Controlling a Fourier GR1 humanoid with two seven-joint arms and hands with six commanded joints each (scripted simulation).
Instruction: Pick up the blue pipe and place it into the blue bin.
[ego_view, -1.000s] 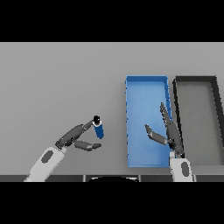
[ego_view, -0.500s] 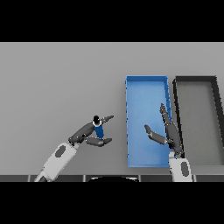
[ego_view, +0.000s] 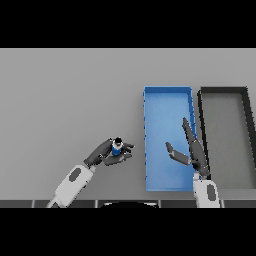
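From the head view, you are looking down on a grey table (ego_view: 65, 100) with two long bins lying side by side on its right half. The blue bin (ego_view: 167, 95) is the nearer one to the middle, and the dark bin (ego_view: 223, 92) sits just beside it on its right, the two close along their long walls.

Your left hand (ego_view: 102, 154) is low on the table, left of the blue bin and clear of its wall. Its fingers (ego_view: 125, 148) and thumb are curled round the blue pipe (ego_view: 117, 148), pinching it between them. You can see the pipe as a short blue piece with a dark top end, standing roughly upright in the grasp. Whether it is resting on the table or lifted off it, you cannot tell from here.

Your right hand (ego_view: 192, 150) shows above the right side of the blue bin, near that bin's right wall. Its fingers (ego_view: 187, 127) are straight and point away from you, with the thumb (ego_view: 172, 151) spread out to the left over the bin floor. It holds nothing.
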